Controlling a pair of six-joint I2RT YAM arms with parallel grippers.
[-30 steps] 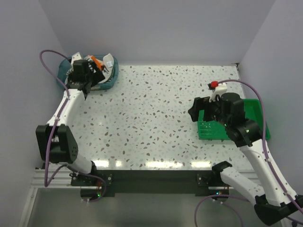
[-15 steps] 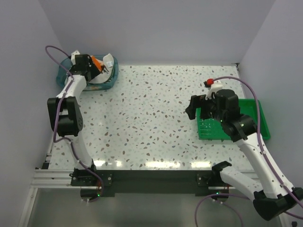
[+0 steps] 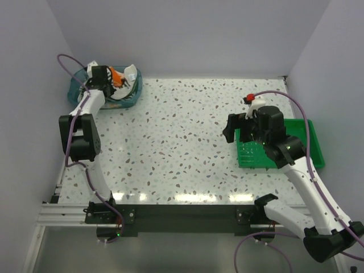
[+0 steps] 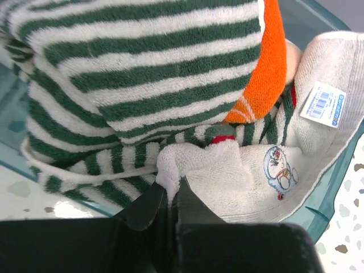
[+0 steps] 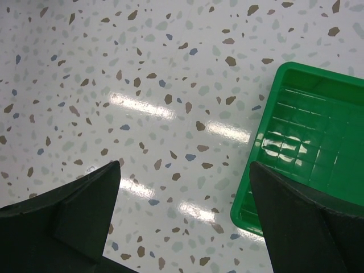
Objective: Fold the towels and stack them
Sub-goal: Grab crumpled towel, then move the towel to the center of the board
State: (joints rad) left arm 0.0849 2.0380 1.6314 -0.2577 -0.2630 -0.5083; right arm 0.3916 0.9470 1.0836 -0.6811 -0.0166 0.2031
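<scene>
The towels lie bunched in a teal basket (image 3: 75, 91) at the table's far left corner. In the left wrist view, a dark-striped towel (image 4: 142, 57) fills the top, with an orange towel (image 4: 267, 74) beside it. Below them is a white towel (image 4: 239, 176) with a small cartoon figure and a barcode label. My left gripper (image 4: 170, 185) (image 3: 105, 79) reaches into the basket and is shut on a raised fold of the white towel. My right gripper (image 5: 185, 170) (image 3: 234, 128) hangs open over bare table, holding nothing.
A green plastic tray (image 3: 310, 136) (image 5: 318, 131) sits at the right side of the speckled table, just right of my right gripper. Walls close in the table at the back, left and right.
My left gripper has shut on the white towel's fold in the basket. The right arm has barely moved, still open.
</scene>
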